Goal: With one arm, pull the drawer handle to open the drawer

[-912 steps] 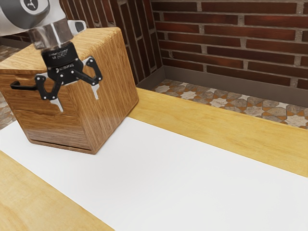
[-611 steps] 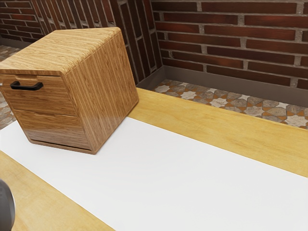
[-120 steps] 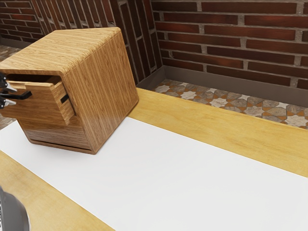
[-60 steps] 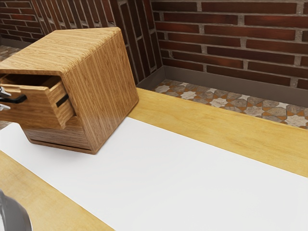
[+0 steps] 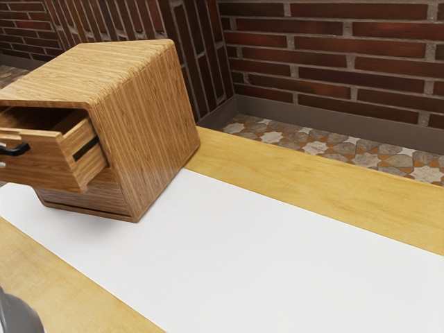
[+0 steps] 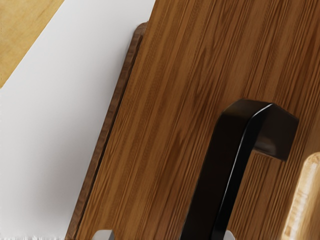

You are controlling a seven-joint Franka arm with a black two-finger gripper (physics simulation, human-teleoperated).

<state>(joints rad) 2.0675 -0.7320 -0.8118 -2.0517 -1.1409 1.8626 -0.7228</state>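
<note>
Between the parted fingers (image 6: 103, 235), black handle (image 6: 225, 170) of the open drawer (image 5: 48, 156), nearer one.

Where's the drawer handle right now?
The black drawer handle sits at the exterior view's far left edge, on the front of the pulled-out top drawer, which juts from the wooden cabinet.

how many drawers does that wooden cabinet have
2. The upper drawer is pulled out of the cabinet, black handle on its front; the lower drawer sits shut beneath it.
</note>
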